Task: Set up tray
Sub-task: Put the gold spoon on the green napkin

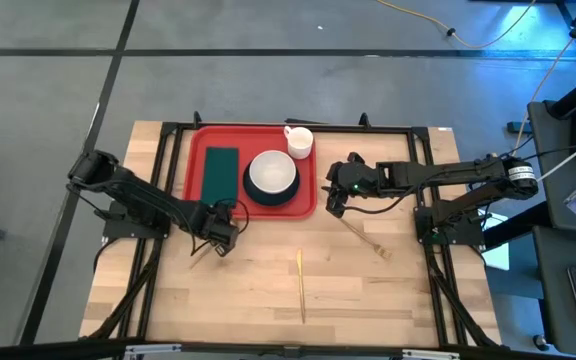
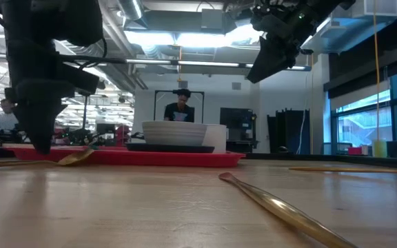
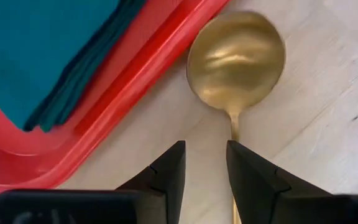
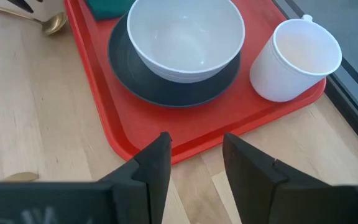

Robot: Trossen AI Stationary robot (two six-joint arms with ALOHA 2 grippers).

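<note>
The red tray point(image 1: 196, 140) lies at the table's far middle. It holds a folded dark green napkin point(image 1: 221, 172), a white bowl point(image 1: 271, 172) on a dark plate point(image 4: 166, 90), and a white cup point(image 1: 299, 140). A gold spoon point(image 3: 235, 59) lies flat on the wood just off the tray's near left corner. My left gripper point(image 3: 204, 168) is open and points down low over the spoon's handle point(image 3: 234, 127). My right gripper point(image 4: 194, 165) is open and empty. It is raised above the table by the tray's near right corner point(image 4: 135, 146). My left gripper stands over the spoon's handle, which runs under one finger point(image 3: 253, 180). I cannot tell whether the finger touches the handle. The spoon lies flat on the table, its bowl toward the tray.
A gold fork point(image 1: 368, 240) lies on the wood to the right of centre. A long gold utensil point(image 1: 301, 285) lies near the table's middle front and also shows in the low view point(image 2: 281, 207). A dark frame point(image 1: 423, 140) runs around the tray area. A person point(image 2: 180, 110) stands in the room behind the table.
</note>
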